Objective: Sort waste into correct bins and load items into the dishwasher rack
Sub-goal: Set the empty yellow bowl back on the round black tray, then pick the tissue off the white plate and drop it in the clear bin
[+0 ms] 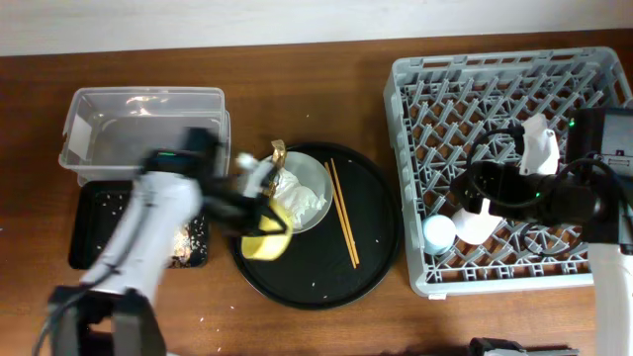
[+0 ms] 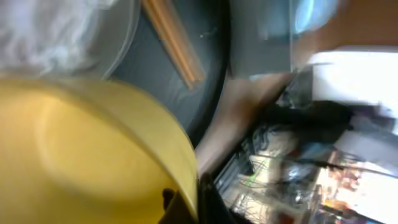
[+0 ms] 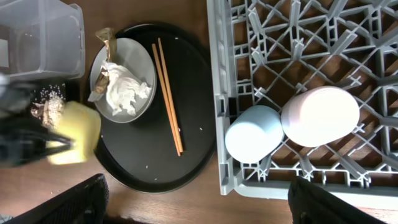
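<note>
One dishwasher rack (image 1: 445, 99) is set on the right of the table. Two cups, a blue cup (image 3: 254, 132) and a pink cup (image 3: 320, 116), are lodged in it, touching, in the corner next to the one round black tray (image 1: 376, 237). Two bins are placed at the left: a clear tub (image 1: 143, 94) and a flat black tray (image 1: 94, 222) strewn with rice scraps (image 1: 188, 237). On the round tray are laid one plate (image 1: 318, 178), bearing one napkin (image 1: 297, 198) and one wrapper (image 1: 278, 153), and two chopsticks (image 1: 342, 213). The left arm is stretched across the flat tray. One yellow bowl (image 1: 267, 242) is clamped by its rim in the left gripper (image 2: 186, 202) and held tilted over the round tray's edge. The right gripper (image 3: 198, 190) is held above the rack, spread wide, with nothing in it.
</note>
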